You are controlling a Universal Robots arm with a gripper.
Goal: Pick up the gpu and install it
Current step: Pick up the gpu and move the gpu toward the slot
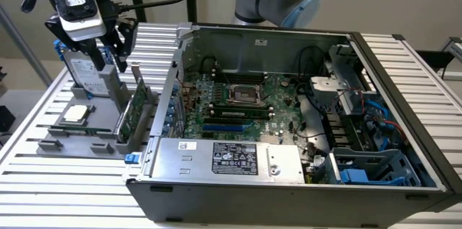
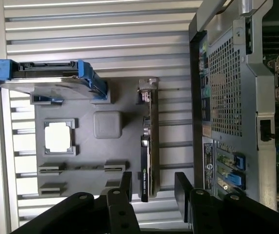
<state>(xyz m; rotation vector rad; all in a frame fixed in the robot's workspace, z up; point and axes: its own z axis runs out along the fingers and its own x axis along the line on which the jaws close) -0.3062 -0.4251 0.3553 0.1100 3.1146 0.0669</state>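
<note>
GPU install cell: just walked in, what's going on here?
The arm's claw hovers open above the gpu, which stands on edge in the gray holder tray beside the open computer case. In the wrist view the card lines up between the fingers, not gripped. The hard drive and CPU chip sit in the same tray. Nothing is installed yet.

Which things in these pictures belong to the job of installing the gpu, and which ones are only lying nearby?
For the job:
- gpu, standing on edge in the gray holder
- gripper, open, above it
- computer case, lid off

Just lying about:
- hard drive with blue rails
- square chip
Both sit in that holder.
</note>
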